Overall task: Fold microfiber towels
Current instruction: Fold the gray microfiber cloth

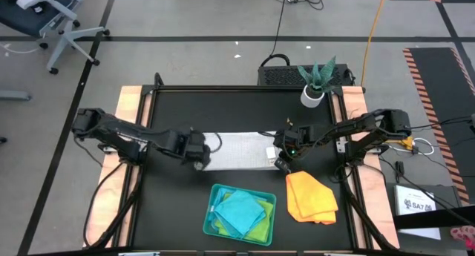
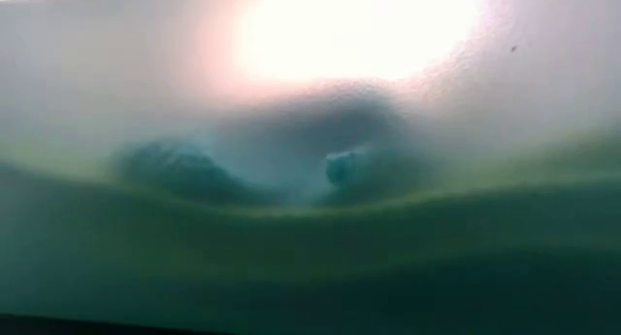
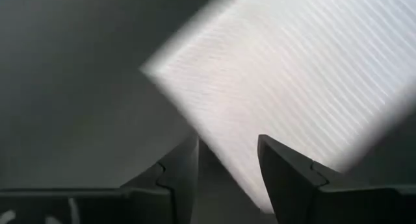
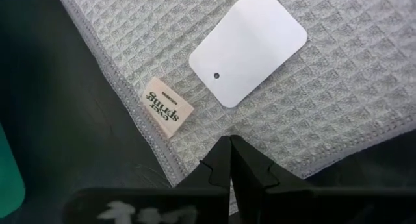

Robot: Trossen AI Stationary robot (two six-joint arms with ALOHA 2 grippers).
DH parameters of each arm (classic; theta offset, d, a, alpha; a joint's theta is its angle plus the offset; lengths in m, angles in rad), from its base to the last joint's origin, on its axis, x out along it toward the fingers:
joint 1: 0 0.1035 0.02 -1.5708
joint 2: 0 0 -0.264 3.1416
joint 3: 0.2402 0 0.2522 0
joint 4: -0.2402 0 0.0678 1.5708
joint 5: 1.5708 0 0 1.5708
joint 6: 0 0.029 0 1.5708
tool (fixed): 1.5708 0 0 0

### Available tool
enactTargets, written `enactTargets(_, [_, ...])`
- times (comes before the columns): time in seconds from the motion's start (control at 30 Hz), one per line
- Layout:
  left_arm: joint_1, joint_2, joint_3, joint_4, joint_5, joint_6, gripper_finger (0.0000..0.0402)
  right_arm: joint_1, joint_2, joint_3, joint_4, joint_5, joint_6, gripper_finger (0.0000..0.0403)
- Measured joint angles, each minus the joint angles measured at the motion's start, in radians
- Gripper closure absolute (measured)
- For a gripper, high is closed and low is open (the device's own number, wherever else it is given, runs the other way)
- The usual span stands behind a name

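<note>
High view: left gripper (image 1: 199, 162), fingers apart, and right gripper (image 1: 281, 162), fingers together, flank the pale grey-white waffle-weave microfiber towel (image 1: 236, 151) between them.

You have a black table top (image 1: 178, 204) framed by pale wooden side rails. Directly on it, at the middle, lies the pale grey-white towel (image 1: 236, 150), folded into a long strip. Nearer the front sits the teal tray (image 1: 214, 200), and just beside it on the right lies the yellow-orange towel (image 1: 311, 196). A small potted plant (image 1: 317, 81) stands at the back right corner.
</note>
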Motion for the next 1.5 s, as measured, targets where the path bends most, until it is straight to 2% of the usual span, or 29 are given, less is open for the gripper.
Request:
enactTargets(0.07, [0.043,-0.007,0.0,-0.034,-0.039,-0.084,0.0241,0.0,0.0,0.0,0.01,0.0,0.022,0.0403])
enactTargets(0.17, [0.115,-0.005,-0.008,-0.019,-0.022,-0.107,0.0241,0.0,-0.005,-0.001,0.011,0.0,0.05,0.0403])
enactTargets(0.4, [0.269,0.013,-0.06,0.052,0.159,0.07,0.0241,-0.011,-0.07,-0.002,0.007,-0.028,0.102,0.0403])
enactTargets(0.6, [0.363,0.014,-0.079,0.095,0.168,0.16,0.024,-0.07,-0.156,-0.002,0.01,-0.019,0.072,0.0396])
enactTargets(0.7, [0.403,0.014,-0.08,0.124,0.21,0.226,0.024,-0.131,-0.181,0.0,0.011,0.011,0.075,0.0379])
enactTargets(0.8, [0.43,0.014,-0.08,0.181,0.238,0.279,0.024,-0.191,-0.183,0.0,0.009,0.03,0.077,0.0357])
enactTargets(1.07, [0.482,0.014,-0.082,0.193,0.268,0.369,0.024,-0.31,-0.169,0.0,0.006,0.029,0.051,0.0312])
enactTargets(1.37, [0.513,0.015,-0.206,0.264,0.342,0.361,0.0241,-0.36,-0.169,0.0,0.006,0.023,0.047,0.0303])
enactTargets(1.5, [0.508,0.015,-0.246,0.29,0.343,0.357,0.0241,-0.356,-0.169,0.0,0.006,-0.041,0.067,0.0303])
